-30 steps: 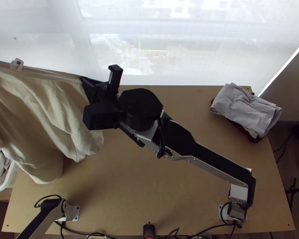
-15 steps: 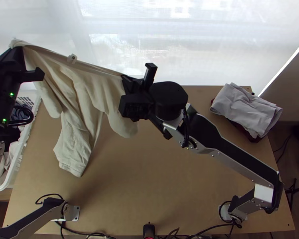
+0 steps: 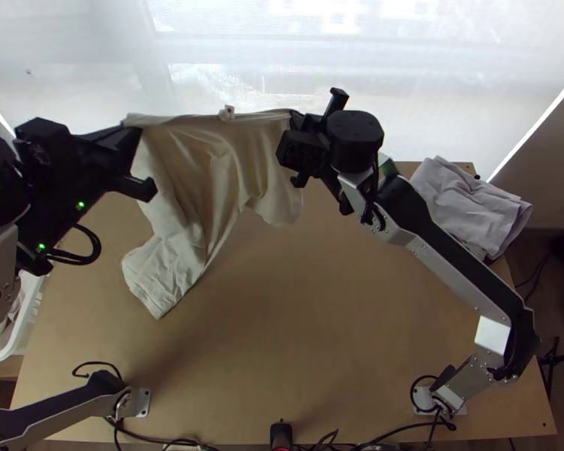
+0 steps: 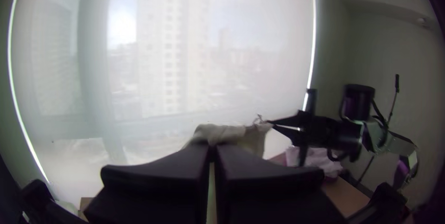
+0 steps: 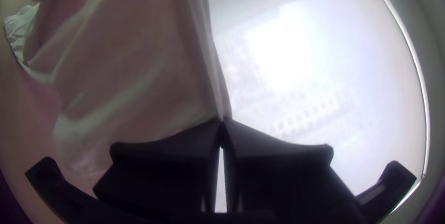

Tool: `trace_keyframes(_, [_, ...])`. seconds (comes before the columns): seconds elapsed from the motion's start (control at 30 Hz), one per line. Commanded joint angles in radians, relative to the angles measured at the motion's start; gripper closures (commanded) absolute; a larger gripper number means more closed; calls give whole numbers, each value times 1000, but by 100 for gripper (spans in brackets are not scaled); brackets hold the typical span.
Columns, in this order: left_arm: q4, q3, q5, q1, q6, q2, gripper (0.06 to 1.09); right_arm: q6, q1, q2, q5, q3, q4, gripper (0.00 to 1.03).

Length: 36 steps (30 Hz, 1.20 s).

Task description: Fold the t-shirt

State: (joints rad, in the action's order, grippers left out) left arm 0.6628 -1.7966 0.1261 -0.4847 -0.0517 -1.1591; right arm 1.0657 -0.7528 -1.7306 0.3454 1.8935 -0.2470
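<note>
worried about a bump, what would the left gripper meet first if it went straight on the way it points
Probably the t-shirt itself: its raised cloth lies just ahead of the left gripper. Beyond that, the pale window screen looks next, though depth is unclear.

Taking twelve as the window side, I see the table's bare wood (image 3: 297, 331) offering a wide way through from its middle down toward six, up to the cables (image 3: 335, 440) and black device (image 3: 281, 434) at the near edge. The shirt (image 3: 199, 180) hangs like a curtain at eleven, strung between the left gripper (image 3: 137, 129) at ten and the right gripper (image 3: 291, 114) at twelve. The right arm (image 3: 462, 270) bars the stretch from one round to four, with grey cloth (image 3: 481, 207) beyond it at two. Over at nine sits a white basket (image 3: 28, 319).
</note>
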Motion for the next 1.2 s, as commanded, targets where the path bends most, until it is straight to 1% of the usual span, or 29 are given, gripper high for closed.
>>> trace_keyframes(0.0, [164,-35,-68,-207,-8,-27,105,-36,104,-17,-25,-36,9,100])
trace_keyframes(0.13, [201,-32,-103,-321,-10,-57,105,-53,139,2,-28,-108,29,100])
trace_keyframes(0.23, [207,-32,-132,-388,-14,-91,105,-59,159,49,-36,-201,37,100])
trace_keyframes(0.33, [208,-30,-138,-456,-19,-128,105,-56,178,118,-59,-321,40,100])
trace_keyframes(0.53, [199,-37,-178,-578,-28,-223,105,-15,208,282,-106,-563,34,100])
trace_keyframes(0.67, [192,-40,-201,-672,-46,-301,104,14,250,381,-131,-709,29,100])
trace_keyframes(0.7, [190,-46,-217,-687,-60,-321,96,16,264,404,-140,-740,29,100])
trace_keyframes(0.8, [193,-76,-261,-726,-88,-387,63,36,308,456,-163,-824,28,100])
trace_keyframes(0.87, [208,-112,-263,-741,-91,-425,45,48,346,482,-183,-876,29,100])
trace_keyframes(0.9, [216,-132,-263,-743,-91,-438,39,53,366,493,-190,-899,29,100])
trace_keyframes(0.97, [231,-164,-263,-739,-91,-448,38,53,403,510,-207,-942,37,100])
trace_keyframes(1.03, [251,-187,-261,-724,-91,-445,34,53,451,516,-226,-978,40,100])
trace_keyframes(1.1, [282,-196,-261,-686,-91,-424,33,51,481,520,-235,-1005,45,100])
trace_keyframes(1.13, [296,-196,-261,-660,-91,-409,33,48,494,525,-237,-1016,51,95])
trace_keyframes(1.17, [310,-193,-261,-632,-91,-392,33,45,506,533,-240,-1030,71,85])
